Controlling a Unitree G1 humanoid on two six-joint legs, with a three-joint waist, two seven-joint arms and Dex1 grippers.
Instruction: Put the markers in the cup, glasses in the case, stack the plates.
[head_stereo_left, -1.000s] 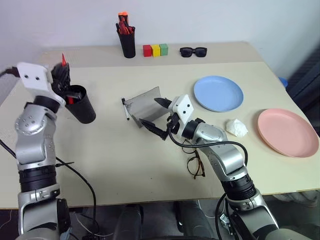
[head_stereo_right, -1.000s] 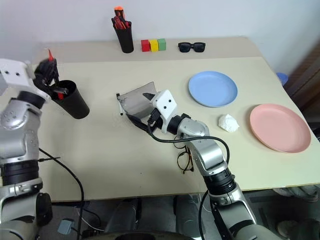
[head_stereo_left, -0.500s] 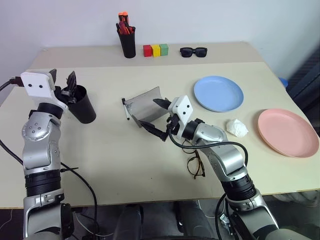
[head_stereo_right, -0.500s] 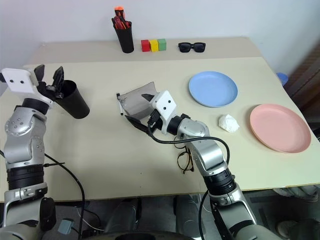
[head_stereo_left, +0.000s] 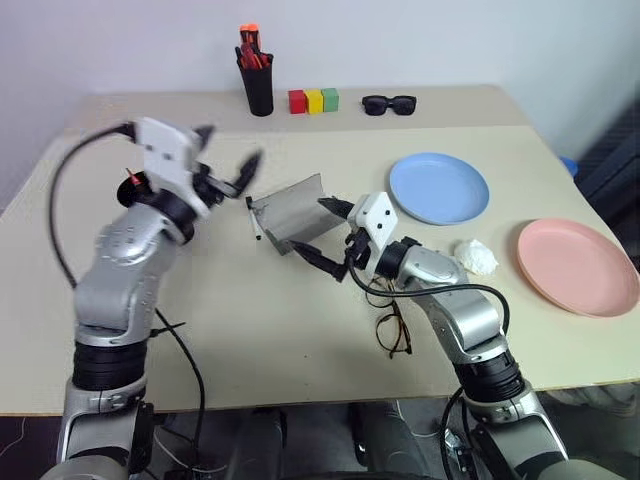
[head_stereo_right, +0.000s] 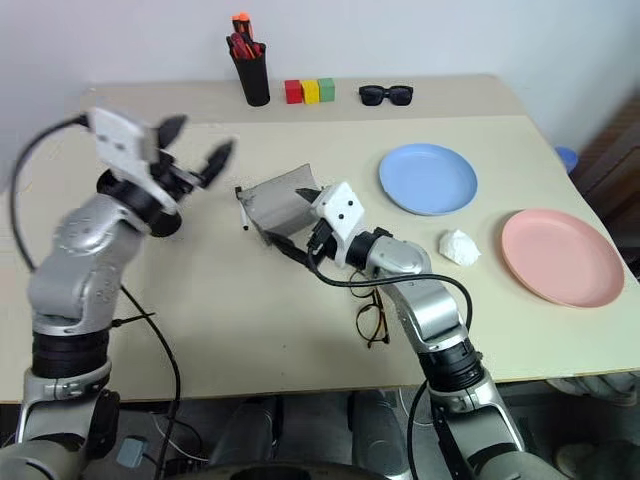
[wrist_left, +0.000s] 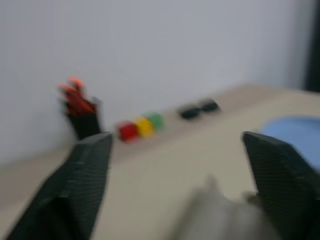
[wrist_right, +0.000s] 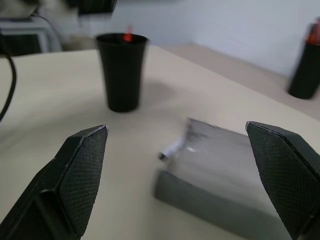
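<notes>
Head views: our left gripper (head_stereo_left: 222, 172) hangs over the table (head_stereo_left: 220, 330) with jaws spread and empty, between the cup (head_stereo_right: 166, 222) behind it and the open case (head_stereo_left: 290, 212) ahead. One marker's red tip (head_stereo_left: 131, 182) stands out of the cup; the black marker (head_stereo_left: 252, 218) lies against the case's near end, just beside that gripper. We judge the black marker to be the step in hand: come down with the fingers across its length, clear of the case wall.

Left wrist view: both fingers (wrist_left: 75, 190) stand wide apart, nothing between them.

Right wrist view: our right gripper (head_stereo_left: 334, 238), also wide and empty, faces the case (wrist_right: 220, 170), the cup (wrist_right: 121, 70) well beyond. The glasses (head_stereo_left: 393, 333) lie beside that forearm; the blue plate (head_stereo_left: 438, 187) and pink plate (head_stereo_left: 576, 266) lie apart, unstacked.
</notes>
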